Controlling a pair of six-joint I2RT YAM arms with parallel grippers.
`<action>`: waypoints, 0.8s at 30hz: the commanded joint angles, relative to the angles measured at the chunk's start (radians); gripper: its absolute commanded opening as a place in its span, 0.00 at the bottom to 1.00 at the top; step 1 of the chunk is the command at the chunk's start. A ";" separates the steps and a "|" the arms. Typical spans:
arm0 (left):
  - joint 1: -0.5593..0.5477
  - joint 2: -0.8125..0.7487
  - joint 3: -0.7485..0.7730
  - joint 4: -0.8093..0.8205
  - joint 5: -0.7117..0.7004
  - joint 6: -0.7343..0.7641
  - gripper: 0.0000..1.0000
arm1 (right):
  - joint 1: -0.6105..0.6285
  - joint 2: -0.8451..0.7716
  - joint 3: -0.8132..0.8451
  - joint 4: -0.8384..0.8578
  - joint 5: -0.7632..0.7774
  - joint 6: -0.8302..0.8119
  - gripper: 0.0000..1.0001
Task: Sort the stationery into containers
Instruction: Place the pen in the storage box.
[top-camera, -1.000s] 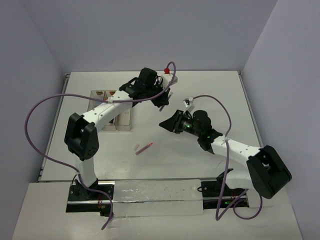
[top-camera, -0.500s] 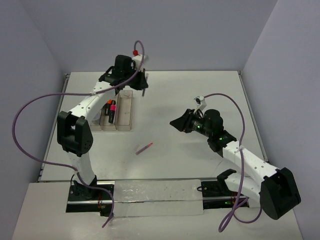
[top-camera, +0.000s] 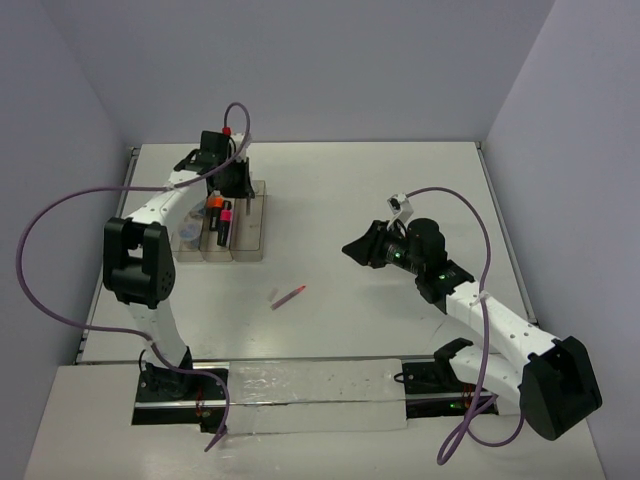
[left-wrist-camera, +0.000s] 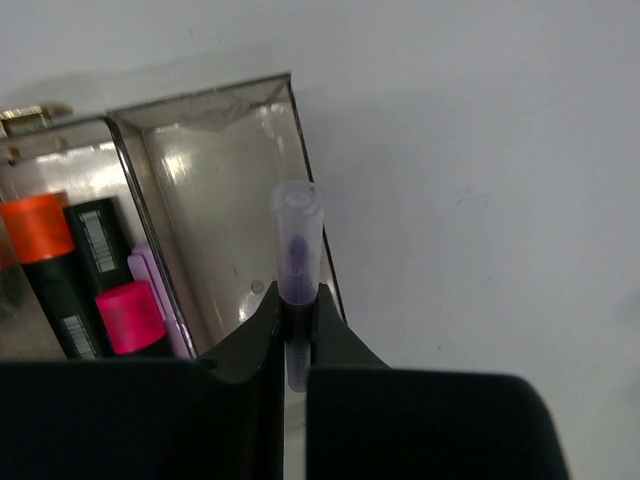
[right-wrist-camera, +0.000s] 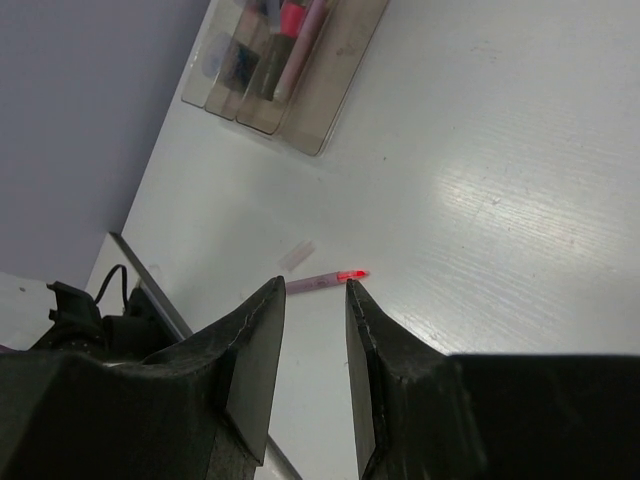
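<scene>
The clear three-compartment tray lies at the left of the table. My left gripper hangs over its far end, shut on a thin grey pen with a clear cap, held above the wall of the empty right compartment. The middle compartment holds an orange-black highlighter, a pink-black highlighter and a pale purple one. A thin pink pen lies on the table; in the right wrist view this pen lies just beyond my open, empty right gripper, which hovers mid-table.
A small clear cap lies beside the pink pen. The tray also shows at the top of the right wrist view. Purple cables loop from both arms. Grey walls close the table at the back and both sides.
My left arm has swung left from mid-table to over the tray's far end, still holding the pen. My right arm drew back a little to the right and stays open.
</scene>
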 joint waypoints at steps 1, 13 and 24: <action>0.003 0.005 -0.069 0.012 -0.018 -0.023 0.05 | -0.007 -0.031 0.042 -0.003 0.017 -0.026 0.38; 0.003 0.075 -0.101 -0.019 -0.028 -0.019 0.24 | -0.009 -0.047 0.035 -0.014 0.025 -0.026 0.38; 0.003 0.082 -0.078 -0.019 -0.049 -0.028 0.42 | -0.015 -0.048 0.062 -0.034 0.019 -0.040 0.38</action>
